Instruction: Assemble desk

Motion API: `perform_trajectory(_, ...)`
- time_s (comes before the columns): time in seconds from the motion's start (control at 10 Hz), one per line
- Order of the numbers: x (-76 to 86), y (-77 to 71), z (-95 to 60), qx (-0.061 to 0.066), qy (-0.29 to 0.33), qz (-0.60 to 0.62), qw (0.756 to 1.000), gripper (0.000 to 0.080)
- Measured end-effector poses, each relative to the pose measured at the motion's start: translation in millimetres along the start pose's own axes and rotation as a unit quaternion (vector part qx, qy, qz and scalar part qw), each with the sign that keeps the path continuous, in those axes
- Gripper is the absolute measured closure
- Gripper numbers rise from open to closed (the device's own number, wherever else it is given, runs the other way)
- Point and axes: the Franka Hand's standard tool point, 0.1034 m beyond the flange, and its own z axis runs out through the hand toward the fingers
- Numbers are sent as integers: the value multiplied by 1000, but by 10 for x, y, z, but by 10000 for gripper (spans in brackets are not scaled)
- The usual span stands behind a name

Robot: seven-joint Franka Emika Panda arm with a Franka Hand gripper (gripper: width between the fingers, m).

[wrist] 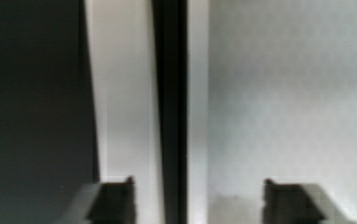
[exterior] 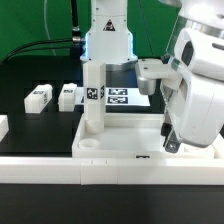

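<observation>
Hanging above the tabletop (exterior: 125, 140), the tool (wrist: 214, 200) stands released, fingers (wrist: 114, 200) apart, clasping nothing.

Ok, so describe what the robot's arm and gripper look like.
The arm is glossy white, built of rounded shells with dark seams at the joints. Its base column is white too, with a pale bluish tint along both edges. The gripper has two dark, square-ended fingers. Black cables run behind the base.
</observation>
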Motion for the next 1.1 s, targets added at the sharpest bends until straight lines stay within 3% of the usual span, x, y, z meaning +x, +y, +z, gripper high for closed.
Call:
perform_trajectory(0.2, -88, 35, -156, 6, -5, 5, 1000, 190)
perform_trajectory(0.4, -212, 69, -302, 0, -6, 10, 1000, 157)
perform_trajectory(0.6, -459, 118, -457, -7, -9, 3, 1000, 151)
perform_trajectory(0.7, -513, 107, -470, -7, -8, 7, 1000, 151)
perform_trajectory(1.1, -496, 93, -432, -5, -8, 41, 999, 150)
